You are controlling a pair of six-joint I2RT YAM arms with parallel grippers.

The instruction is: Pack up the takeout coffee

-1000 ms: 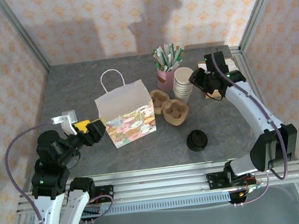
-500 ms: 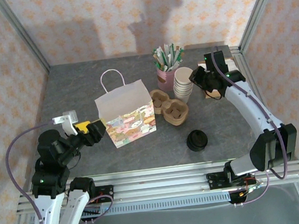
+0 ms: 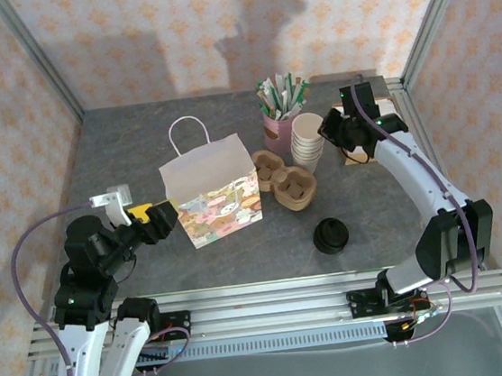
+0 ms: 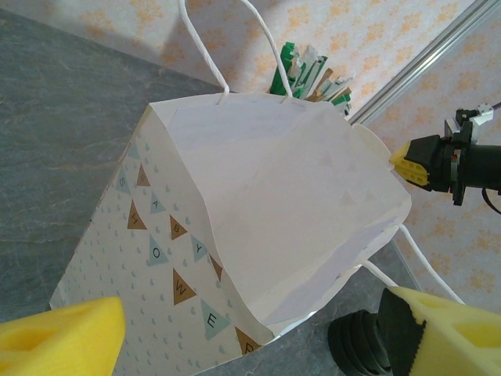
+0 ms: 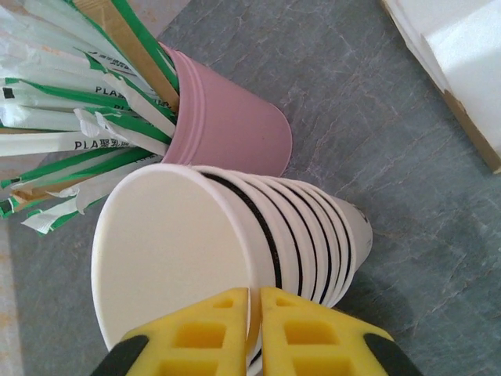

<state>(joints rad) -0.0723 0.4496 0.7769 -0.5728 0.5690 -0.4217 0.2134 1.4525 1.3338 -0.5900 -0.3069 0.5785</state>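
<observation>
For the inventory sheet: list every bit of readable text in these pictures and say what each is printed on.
"PLA": on the wrapped straws in the pink cup; the characters after it are too small to read.
"BABY" and "...OWER": on strings of flags printed on the paper bag; the lower string's first letters are unclear.
Bag print in the top view: too blurred to read.

Wide-open bag (image 4: 266,196) mouth, free inside

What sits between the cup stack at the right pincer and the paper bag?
Brown pulp carriers lie between the cup stack and the paper bag, close beside the bag. The right pincer grips the top cup by its rim. The bag's mouth is open.
</observation>
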